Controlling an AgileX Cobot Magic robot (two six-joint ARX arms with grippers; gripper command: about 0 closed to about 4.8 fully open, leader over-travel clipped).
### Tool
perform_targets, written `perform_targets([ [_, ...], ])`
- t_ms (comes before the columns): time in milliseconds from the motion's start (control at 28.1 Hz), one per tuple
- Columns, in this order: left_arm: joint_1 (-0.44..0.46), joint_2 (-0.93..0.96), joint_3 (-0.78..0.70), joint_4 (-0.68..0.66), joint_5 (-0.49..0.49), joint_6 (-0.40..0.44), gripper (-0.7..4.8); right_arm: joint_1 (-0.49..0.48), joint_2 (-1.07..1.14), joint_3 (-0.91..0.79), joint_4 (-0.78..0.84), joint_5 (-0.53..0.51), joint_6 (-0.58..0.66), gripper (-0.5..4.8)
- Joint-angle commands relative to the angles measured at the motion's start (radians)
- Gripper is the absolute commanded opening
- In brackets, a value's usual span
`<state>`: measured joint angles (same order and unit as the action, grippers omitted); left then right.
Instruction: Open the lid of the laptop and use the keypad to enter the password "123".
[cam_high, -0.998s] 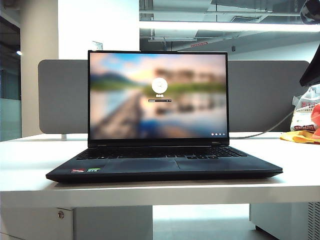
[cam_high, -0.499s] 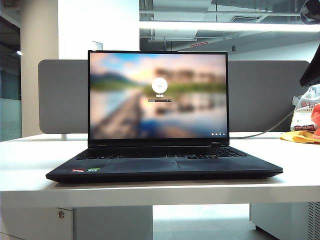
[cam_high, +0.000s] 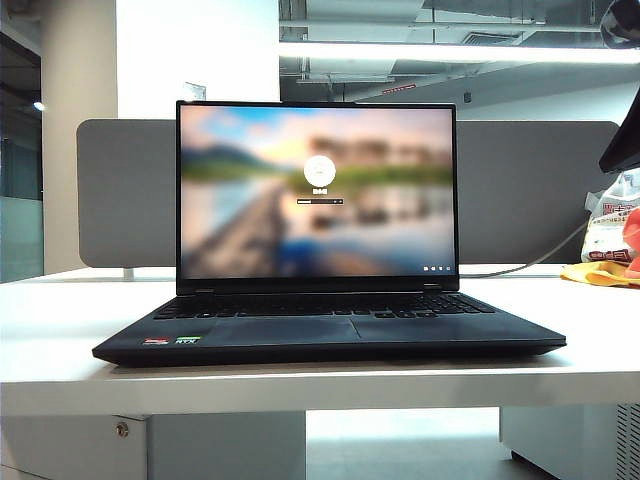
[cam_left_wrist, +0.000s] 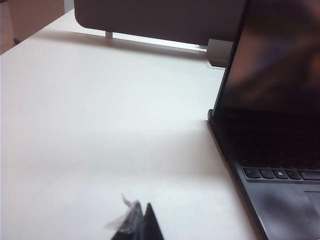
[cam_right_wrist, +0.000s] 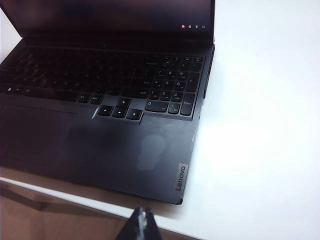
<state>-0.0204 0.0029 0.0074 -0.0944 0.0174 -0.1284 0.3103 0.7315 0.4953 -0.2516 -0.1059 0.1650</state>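
Lid up, login screen lit; laptop centred on counter. My right pincer clenched, empty, hovering off the front corner near the keypad. Left pincer clenched, idle beside the base. Next, I judge: press "1".

The laptop has bare counter on either side; its raised lid blocks reaching from behind. Both hands, left hand and right hand, hover off its front corners, pinched together.
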Motion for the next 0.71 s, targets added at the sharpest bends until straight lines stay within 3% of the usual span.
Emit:
perform_targets([
  [36, 0.0, 0.0, 0.0, 0.003, 0.005, -0.003, -0.06, 0.0, -0.001, 0.005, 0.017, -0.001, 0.003, -0.01],
  [356, 0.0, 0.0, 0.0, 0.003, 0.005, -0.003, -0.06, -0.01, -0.005, 0.005, 0.016, 0.002, -0.018, -0.01],
  [428, 0.0, 0.0, 0.0, 0.003, 0.005, -0.003, -0.06, -0.048, -0.027, 0.001, 0.033, -0.002, -0.093, -0.01],
  [713, 0.0, 0.0, 0.0, 0.003, 0.005, -0.003, -0.06, -0.325, -0.229, -0.129, 0.243, -0.008, -0.081, -0.01],
])
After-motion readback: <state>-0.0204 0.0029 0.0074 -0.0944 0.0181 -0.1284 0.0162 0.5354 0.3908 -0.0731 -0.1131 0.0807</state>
